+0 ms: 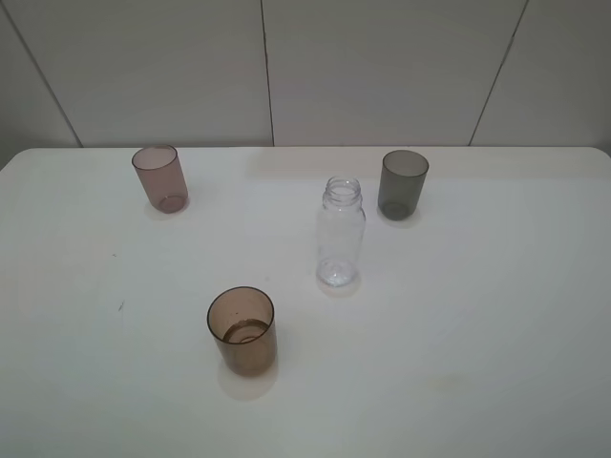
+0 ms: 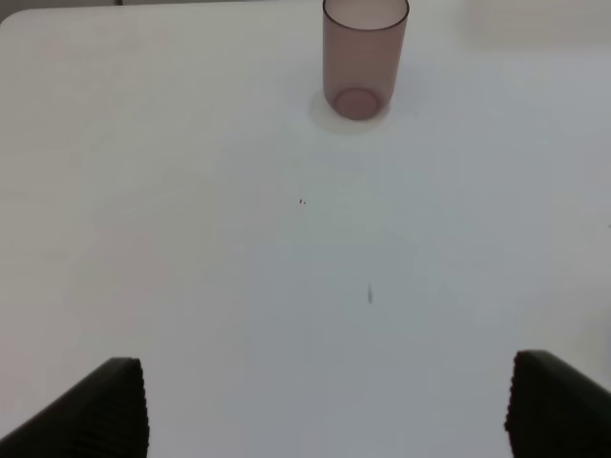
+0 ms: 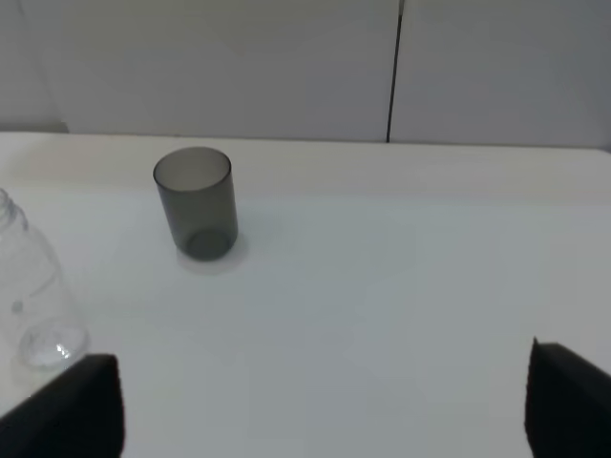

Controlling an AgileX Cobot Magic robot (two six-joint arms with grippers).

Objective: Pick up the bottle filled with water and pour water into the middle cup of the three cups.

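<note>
The clear bottle (image 1: 340,232) stands upright and uncapped near the middle of the white table (image 1: 458,334); it also shows at the edge of the right wrist view (image 3: 33,296). The brown middle cup (image 1: 242,330) stands in front of it to the left, with a little water at its bottom. The pinkish-mauve cup (image 1: 159,177) stands at the back left and shows in the left wrist view (image 2: 364,57). The dark grey cup (image 1: 402,183) stands at the back right and shows in the right wrist view (image 3: 197,202). My left gripper (image 2: 325,405) and right gripper (image 3: 325,405) are open and empty, apart from all objects. Neither arm shows in the exterior view.
A pale panelled wall (image 1: 286,67) rises behind the table's far edge. Bare table surface lies between the cups and along the front.
</note>
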